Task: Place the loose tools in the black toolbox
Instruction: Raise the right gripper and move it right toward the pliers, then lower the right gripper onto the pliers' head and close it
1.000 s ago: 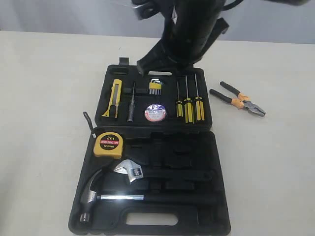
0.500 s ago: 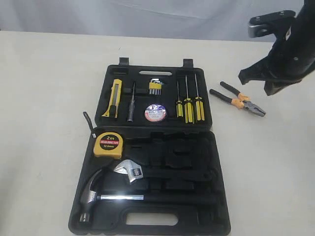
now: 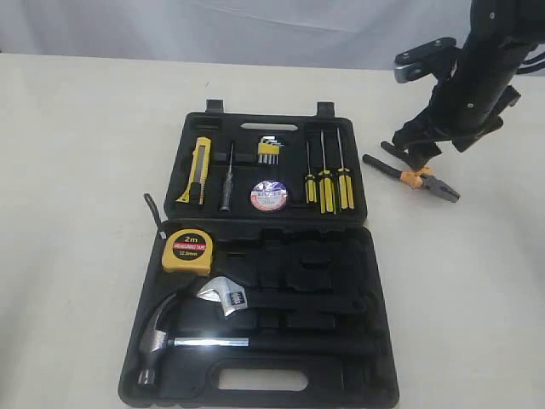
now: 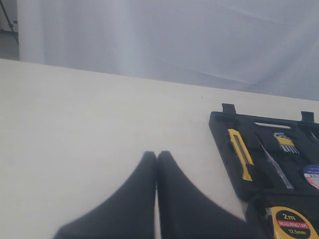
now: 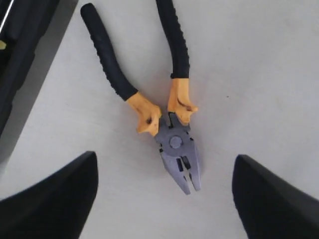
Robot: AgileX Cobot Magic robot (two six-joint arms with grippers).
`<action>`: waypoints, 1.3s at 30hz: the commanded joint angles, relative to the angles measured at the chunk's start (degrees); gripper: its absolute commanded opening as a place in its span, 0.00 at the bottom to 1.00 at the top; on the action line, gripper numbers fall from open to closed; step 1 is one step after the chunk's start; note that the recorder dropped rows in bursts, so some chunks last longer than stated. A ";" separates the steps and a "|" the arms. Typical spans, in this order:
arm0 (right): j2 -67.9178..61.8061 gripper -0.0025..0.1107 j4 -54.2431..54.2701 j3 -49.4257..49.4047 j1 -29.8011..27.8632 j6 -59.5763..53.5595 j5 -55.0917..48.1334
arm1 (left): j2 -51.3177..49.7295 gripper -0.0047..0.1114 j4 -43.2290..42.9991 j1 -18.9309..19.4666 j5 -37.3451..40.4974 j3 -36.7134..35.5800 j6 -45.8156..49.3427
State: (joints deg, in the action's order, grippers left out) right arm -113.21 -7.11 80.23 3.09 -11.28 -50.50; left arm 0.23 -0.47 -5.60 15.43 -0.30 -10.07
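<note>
One pliers [image 3: 421,181] beside the toolbox [image 3: 379,341]; inside it one knife [image 3: 200,169], one tape measure [image 3: 189,250], one tape roll [image 3: 269,197], three screwdrivers [image 3: 325,183]. Right gripper [image 5: 165,156] spread, left gripper [image 4: 157,155] pressed together.

Pliers [image 5: 172,139] lie flat on the pale table [image 5: 259,74], untouched. Handles are splayed, black grips, orange near the pivot; grey nose slightly parted. Right gripper [image 5: 164,158] hangs above, fingers [image 5: 60,199] spread wide, one on either side of the nose. Black toolbox [image 5: 20,59] edge sits just beside one handle.
</note>
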 commanded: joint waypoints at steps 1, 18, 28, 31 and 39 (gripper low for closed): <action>-2.50 0.67 -1.02 0.25 -0.17 -0.78 0.98 | -0.23 0.04 0.47 -0.33 0.18 0.30 0.02; -7.80 0.67 -3.25 0.31 -1.36 -2.64 3.42 | -0.23 0.04 0.47 -0.33 0.18 0.30 0.02; -8.00 0.67 3.58 0.31 -5.64 -2.07 3.70 | -0.23 0.04 0.47 -0.33 0.18 0.30 0.02; -8.98 0.61 4.10 0.31 -5.64 -3.24 3.39 | -0.23 0.04 0.47 -0.33 0.18 0.30 0.02; -12.38 0.46 5.88 0.31 -5.64 -6.04 3.65 | -0.23 0.04 0.47 -0.33 0.18 0.30 0.02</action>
State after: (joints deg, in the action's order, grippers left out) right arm -123.49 -1.74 80.99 -2.20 -15.32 -47.71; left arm 0.23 -0.47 -5.60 15.43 -0.30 -10.07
